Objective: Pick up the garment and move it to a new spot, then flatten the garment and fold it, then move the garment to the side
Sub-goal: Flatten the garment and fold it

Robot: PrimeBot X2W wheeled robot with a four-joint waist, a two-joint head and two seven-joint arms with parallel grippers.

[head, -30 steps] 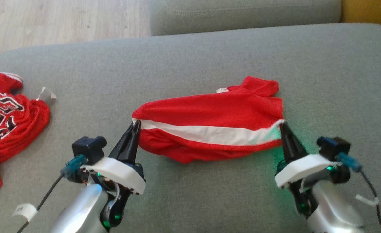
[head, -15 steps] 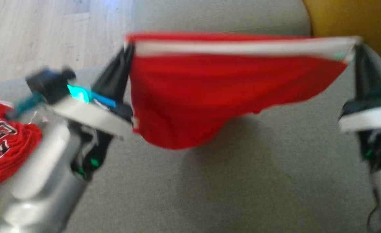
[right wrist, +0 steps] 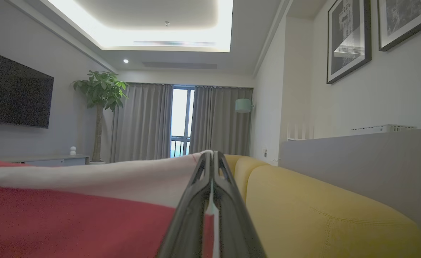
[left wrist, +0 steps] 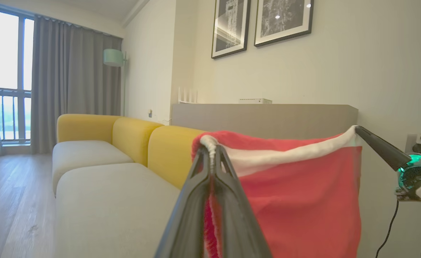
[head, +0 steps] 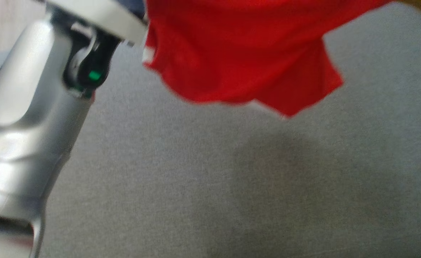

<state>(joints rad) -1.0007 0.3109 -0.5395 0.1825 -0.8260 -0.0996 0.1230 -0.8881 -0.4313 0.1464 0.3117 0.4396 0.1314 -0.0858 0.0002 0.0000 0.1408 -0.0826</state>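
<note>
The left gripper (left wrist: 211,152) and right gripper (right wrist: 212,156) each pinch an end of the white-banded top edge of the red garment (head: 239,53), which hangs stretched between them, clear above the grey sofa seat (head: 196,186).

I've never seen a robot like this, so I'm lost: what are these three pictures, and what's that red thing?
It is a two-armed robot filming itself. One picture looks down from its head: its silver left forearm and a red garment hanging above a grey sofa seat. The other two look along each wrist's two dark fingers. The left gripper pinches one end of the garment's white band, the right gripper the other, so the cloth hangs stretched between them.
</note>
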